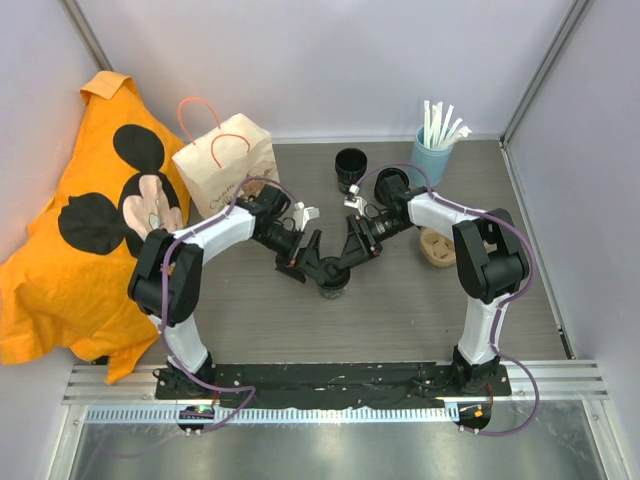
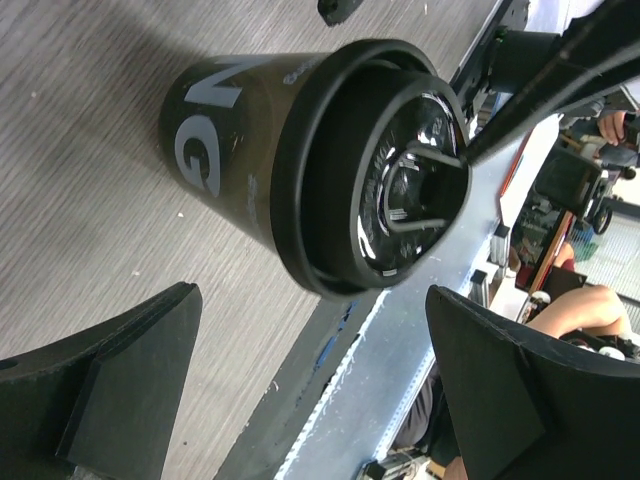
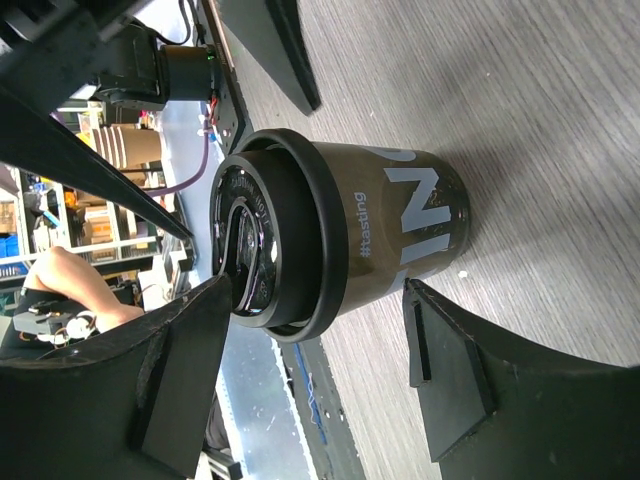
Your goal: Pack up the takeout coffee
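Note:
A black takeout coffee cup (image 1: pixel 332 285) with a dark lid and grey lettering stands upright on the wooden table, mid-front, between both arms. My left gripper (image 1: pixel 306 264) is open wide, and the cup (image 2: pixel 320 165) sits just beyond its fingertips (image 2: pixel 150 350), untouched. My right gripper (image 1: pixel 346 266) is open too. Its fingertips (image 3: pixel 430 330) reach the near side of the cup (image 3: pixel 340 235). A second black cup (image 1: pixel 350 166) stands at the back.
A tan paper bag (image 1: pixel 225 165) with red handles stands at back left beside an orange Mickey cloth (image 1: pixel 75 230). A light blue cup of white straws (image 1: pixel 432 150) is at back right. A tan pulp tray (image 1: pixel 437 247) lies under the right arm.

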